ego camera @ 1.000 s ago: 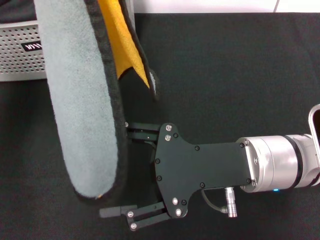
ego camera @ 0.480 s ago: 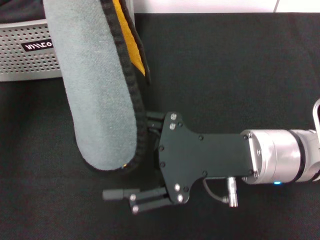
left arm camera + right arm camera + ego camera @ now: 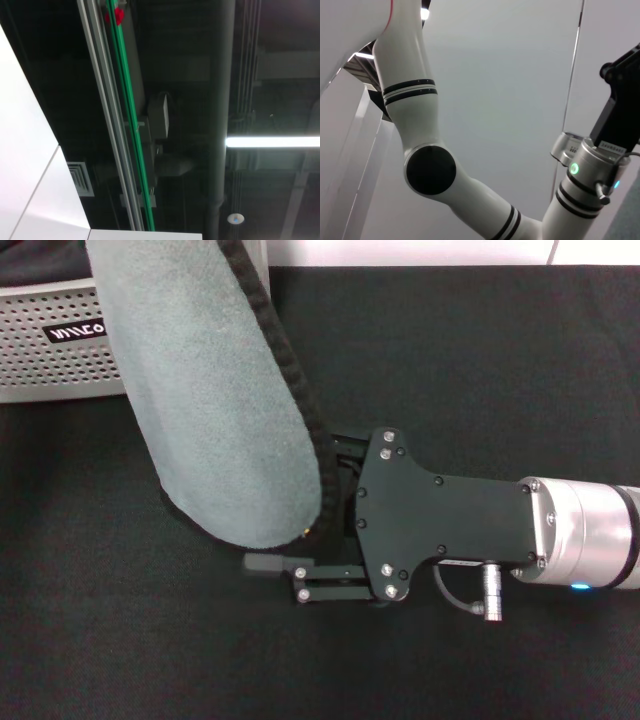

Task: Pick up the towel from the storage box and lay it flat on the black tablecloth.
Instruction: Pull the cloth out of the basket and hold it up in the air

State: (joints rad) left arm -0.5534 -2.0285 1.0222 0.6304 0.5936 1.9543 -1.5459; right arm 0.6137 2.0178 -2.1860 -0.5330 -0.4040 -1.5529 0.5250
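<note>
Because the towel (image 3: 215, 400) hangs from somewhere above the head view's top edge, I judge the left arm is holding it up there, though I can see only part of the left gripper, in the right wrist view, so I can't tell its grip. The left wrist camera shows only ceiling pipes and a strip light, which fits an arm raised high and turned upward. The towel droops as a long folded lobe, its grey-teal face toward the camera and its black stitched edging running down the side nearest the right arm. Its lower end hangs over the black tablecloth (image 3: 480, 370), partly covering the storage box (image 3: 60, 345) behind it.

I have the right gripper (image 3: 300, 510) reaching in sideways at the towel's lower corner, jaws spread wide, one finger hidden behind the cloth and the other finger (image 3: 275, 564) just below the hem. I take that placement as a setup to pinch the free corner so both arms can stretch the cloth flat.

Counting: one towel, one box, one tablecloth, two grippers visible.
</note>
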